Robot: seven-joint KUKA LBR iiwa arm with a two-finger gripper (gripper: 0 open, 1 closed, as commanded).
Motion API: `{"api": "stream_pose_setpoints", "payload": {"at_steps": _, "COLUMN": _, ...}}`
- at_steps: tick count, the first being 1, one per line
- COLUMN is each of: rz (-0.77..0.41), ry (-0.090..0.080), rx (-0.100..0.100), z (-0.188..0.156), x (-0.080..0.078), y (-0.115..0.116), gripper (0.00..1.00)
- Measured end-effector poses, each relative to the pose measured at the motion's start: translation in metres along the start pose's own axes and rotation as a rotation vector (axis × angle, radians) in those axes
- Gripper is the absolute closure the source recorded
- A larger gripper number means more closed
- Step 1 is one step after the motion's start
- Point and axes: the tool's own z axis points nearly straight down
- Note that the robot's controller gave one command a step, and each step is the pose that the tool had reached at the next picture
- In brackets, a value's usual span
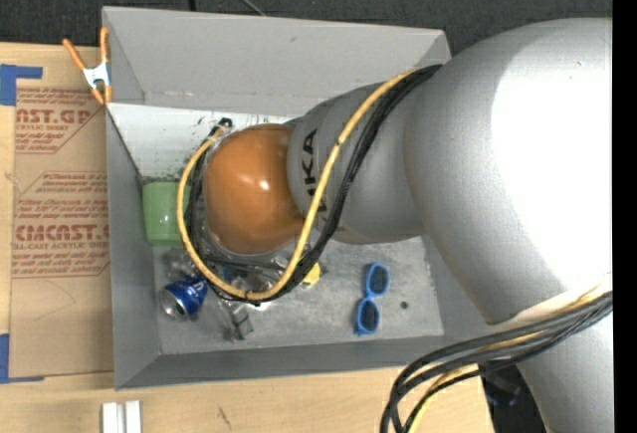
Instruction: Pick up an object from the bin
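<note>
My gripper (242, 273) shows as dark metal just under the orange wrist cover, low over the left half of the bin floor. A shiny blue can-like thing (184, 297) lies just to its lower left. A pale green cup (159, 212) lies on its side against the left wall, partly hidden by the cover. A small grey metal piece (237, 323) sits on the floor right in front of the gripper. A bit of yellow (313, 274) peeks out at its right edge.
Blue toy sunglasses (370, 299) lie on the bin floor toward the front right, apart from the other things. The arm's thick body and its yellow cable hang over the middle and right of the bin and hide what lies under them.
</note>
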Motion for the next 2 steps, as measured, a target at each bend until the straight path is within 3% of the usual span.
{"api": "stream_pose_setpoints", "payload": {"at_steps": 1, "rz": 0.000, "ry": -0.002, "rx": -0.002, "z": 0.0001, "x": -0.0007, "y": 0.0011, "gripper": 0.00}}
{"api": "stream_pose_setpoints", "payload": {"at_steps": 2, "rz": 0.001, "ry": -0.009, "rx": -0.001, "z": -0.0033, "x": -0.0032, "y": 0.0006, "gripper": 1.00}}
